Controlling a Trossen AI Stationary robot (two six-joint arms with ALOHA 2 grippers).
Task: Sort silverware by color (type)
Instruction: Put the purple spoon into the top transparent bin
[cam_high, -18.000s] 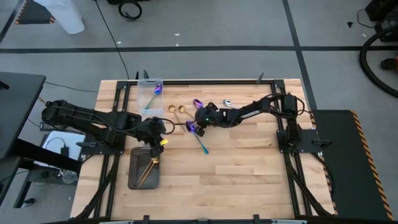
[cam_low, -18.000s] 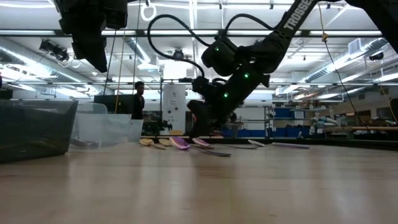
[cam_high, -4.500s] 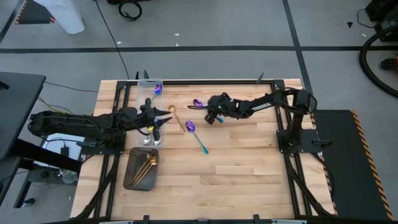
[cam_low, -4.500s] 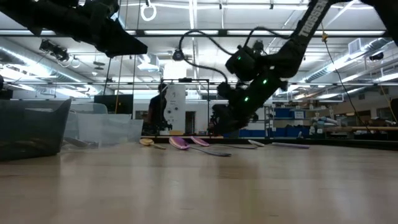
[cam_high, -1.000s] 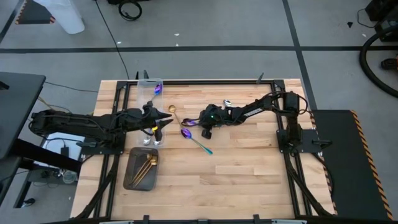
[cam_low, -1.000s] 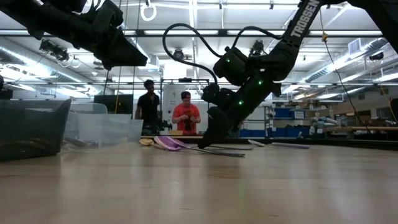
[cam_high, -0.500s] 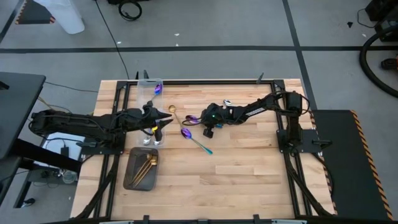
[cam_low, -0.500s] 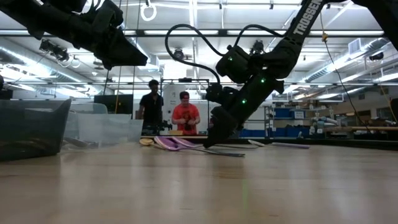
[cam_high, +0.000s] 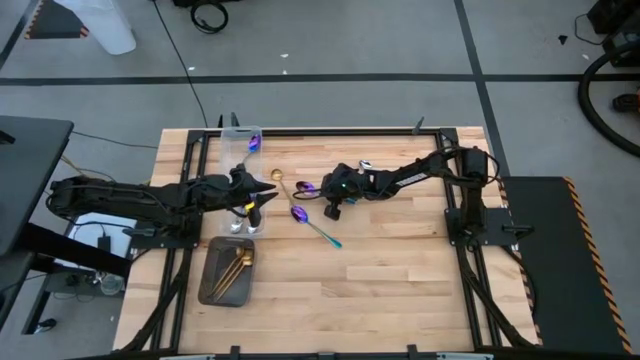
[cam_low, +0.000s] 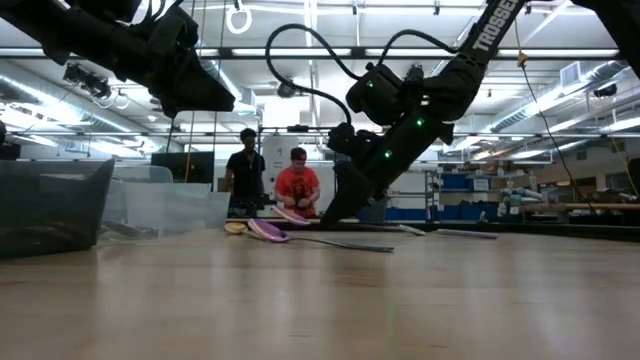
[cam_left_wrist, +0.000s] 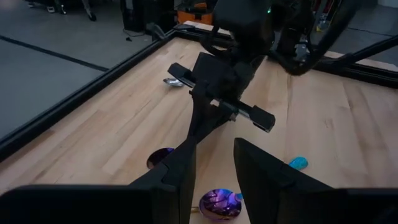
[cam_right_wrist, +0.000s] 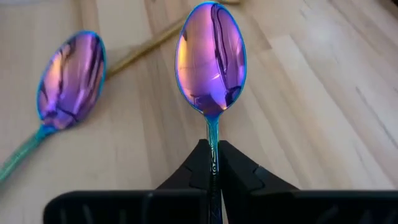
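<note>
My right gripper (cam_high: 326, 191) is shut on an iridescent purple spoon (cam_right_wrist: 211, 59), near the table's middle. Its bowl (cam_high: 306, 187) points toward the table's left. A second purple spoon with a teal handle (cam_high: 300, 214) lies flat on the wood just nearer. A gold spoon (cam_high: 278, 177) and a silver spoon (cam_high: 366, 165) lie by the far side. My left gripper (cam_left_wrist: 214, 171) is open and hovers beside the clear bin (cam_high: 240, 150), holding nothing. In the low view the held spoon (cam_low: 293, 213) sits above the lying one (cam_low: 265, 230). My right gripper pinches the purple spoon's thin handle (cam_right_wrist: 212, 138) between its two fingers, a short way behind the bowl. The fingers lie along the handle, coming from the table's right. The spoon is lifted clear of the wood, its bowl sticking out past the fingertips.
The clear bin holds one purple spoon (cam_high: 254, 144). A dark grey tray (cam_high: 213, 285) near the left front holds gold spoons (cam_high: 238, 268). Open wood spreads over the table's near and right parts. Two people (cam_low: 298, 190) stand in the room beyond the table.
My right gripper has closed, staying low over the table. The purple spoon it holds, which touched the wood beside the other one, is now lifted clear. The second purple spoon has stayed where it lay.
</note>
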